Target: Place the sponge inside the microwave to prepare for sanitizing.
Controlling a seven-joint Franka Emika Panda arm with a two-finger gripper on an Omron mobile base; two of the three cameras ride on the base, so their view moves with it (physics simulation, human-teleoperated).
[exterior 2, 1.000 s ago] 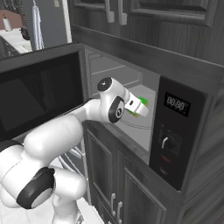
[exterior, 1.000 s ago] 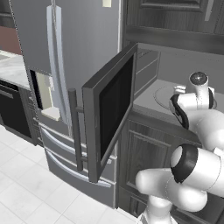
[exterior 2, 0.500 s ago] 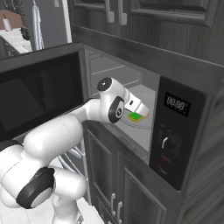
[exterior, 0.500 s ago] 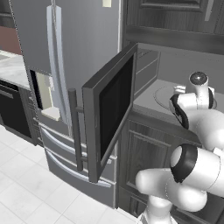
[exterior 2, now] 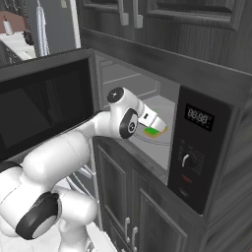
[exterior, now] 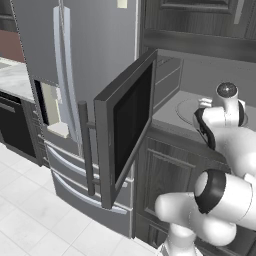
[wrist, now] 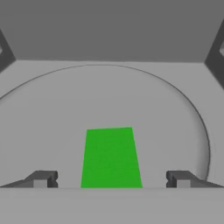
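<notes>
Sponge (wrist: 110,157) lies flat, green side up, on the round turntable (wrist: 175,113) inside the microwave (exterior 2: 199,147), near the front of the plate. Tool (wrist: 111,179) is spread wide, fingertips (wrist: 43,179) well apart on either side of the sponge, not touching it as far as the hand view shows. In the right base view the sponge (exterior 2: 154,131) shows green over yellow on the light grey floor of the cavity, just beyond the white hand reaching in. Microwave door (exterior: 125,127) stands swung open to the left, dark glass, vertical grey bar handle (exterior: 85,147). Black control panel (exterior 2: 194,147) sits right of the opening. Fridge (exterior: 75,75) stands left of the microwave; dark cabinets (exterior 2: 147,206) below.
</notes>
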